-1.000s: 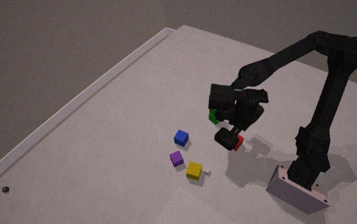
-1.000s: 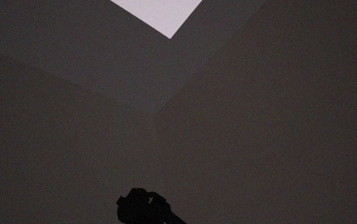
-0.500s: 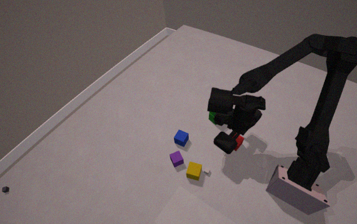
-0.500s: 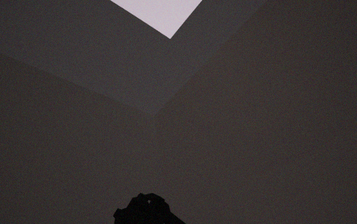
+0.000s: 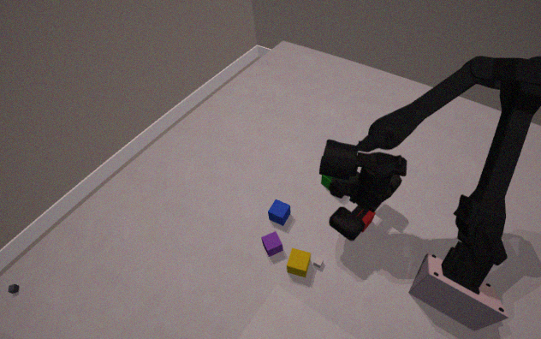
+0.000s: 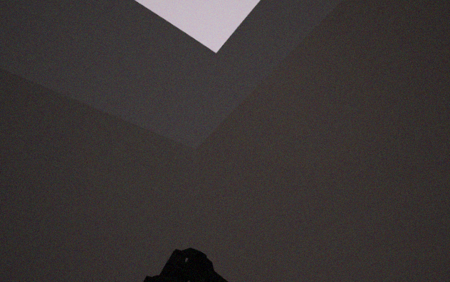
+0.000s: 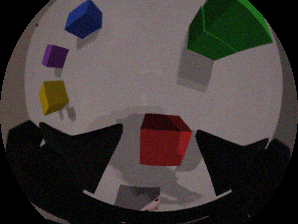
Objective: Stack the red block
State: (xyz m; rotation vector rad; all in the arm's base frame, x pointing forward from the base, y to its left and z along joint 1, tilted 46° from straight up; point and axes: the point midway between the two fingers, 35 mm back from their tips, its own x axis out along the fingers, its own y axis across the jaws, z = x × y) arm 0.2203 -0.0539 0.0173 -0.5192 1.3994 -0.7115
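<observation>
While the open tool (image 7: pixel 166 156) straddles the red block (image 7: pixel 164 139), its body hides most of the green tower (image 5: pixel 326 181).

Pale table (image 5: pixel 180 180) w/ red block (image 7: pixel 164 140), green tower (image 7: pixel 222 23), blue/purple/yellow cubes.

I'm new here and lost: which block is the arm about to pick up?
Find the black arm's open gripper low over the table. The red block sits between its fingers, not yet gripped. It's the only red cube; the green tower stands just beyond.
</observation>
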